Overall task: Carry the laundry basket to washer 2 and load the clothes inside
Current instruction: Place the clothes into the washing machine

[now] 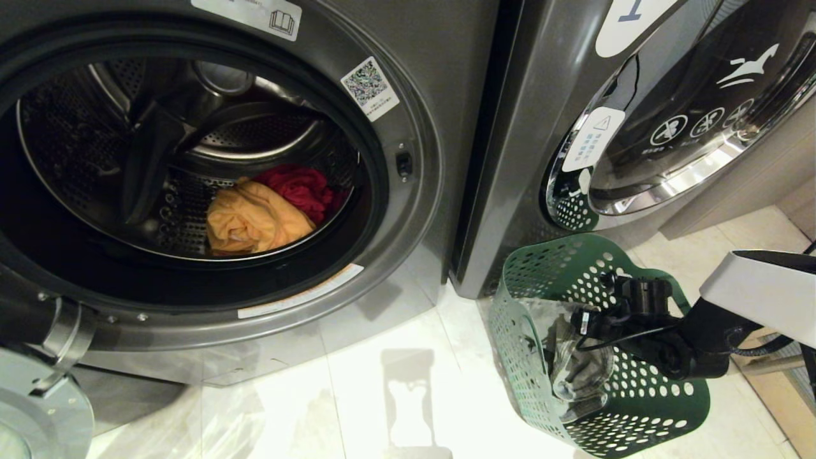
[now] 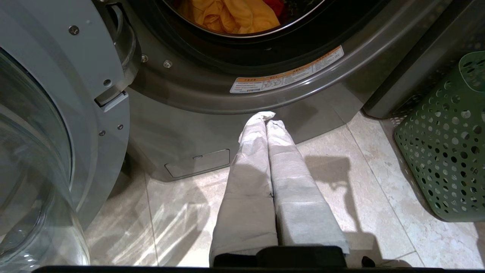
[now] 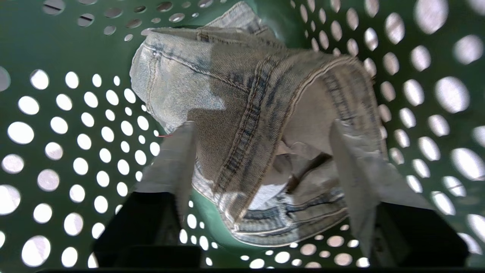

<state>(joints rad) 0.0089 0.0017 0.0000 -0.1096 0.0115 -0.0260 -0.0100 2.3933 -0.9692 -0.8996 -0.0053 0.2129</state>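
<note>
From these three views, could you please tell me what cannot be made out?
- Open washer: its number label is cut off in every view.
- Denim piece: whether the right gripper touches it is unclear; head view blocked by the arm.
- Basket: floor hidden under the denim.
- Left gripper: outside head view.

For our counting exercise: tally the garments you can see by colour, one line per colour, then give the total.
Yellow garment, in the drum: 1
Red garment, in the drum: 1
Grey-green denim piece, in the laundry basket: 1
Total: 3
</note>
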